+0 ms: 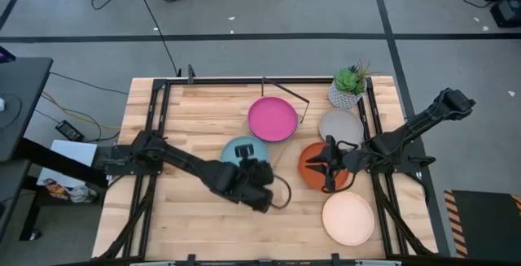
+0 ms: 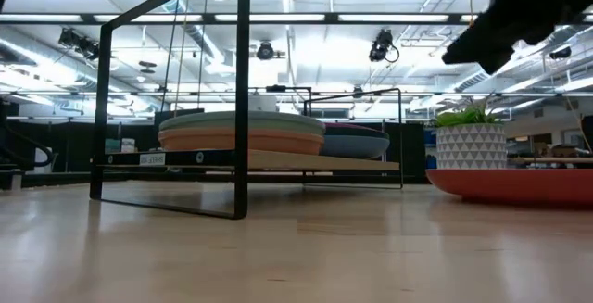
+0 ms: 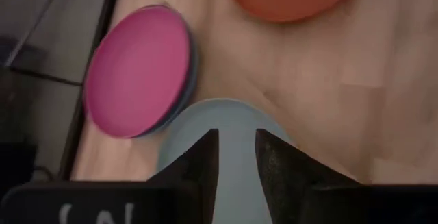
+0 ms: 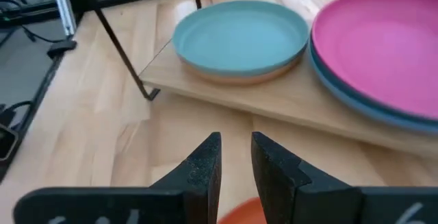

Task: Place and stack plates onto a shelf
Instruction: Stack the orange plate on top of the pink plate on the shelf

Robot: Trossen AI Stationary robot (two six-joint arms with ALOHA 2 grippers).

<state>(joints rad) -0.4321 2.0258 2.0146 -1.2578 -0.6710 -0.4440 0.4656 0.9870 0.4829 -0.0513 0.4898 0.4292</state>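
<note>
The shelf (image 4: 287, 101), a light plank on black wire frames, carries two stacks. A light teal plate (image 4: 239, 32) tops a tan one, and a pink plate (image 4: 383, 46) lies on a blue one. My left gripper (image 3: 236, 157) hovers open above the light teal plate (image 1: 233, 149), fingers a little apart and empty. My right gripper (image 4: 236, 157) is open over the left rim of the orange plate (image 1: 313, 172), which lies flat on the table. It points toward the shelf. In the low view both grippers hang well above the plates.
A grey plate (image 1: 340, 124) and a cream plate (image 1: 348, 219) lie flat on the table's right side. A potted plant (image 1: 350, 87) stands at the far right corner. The shelf's wire end frame (image 2: 241, 108) rises near the teal stack. Bare wood lies along the near left.
</note>
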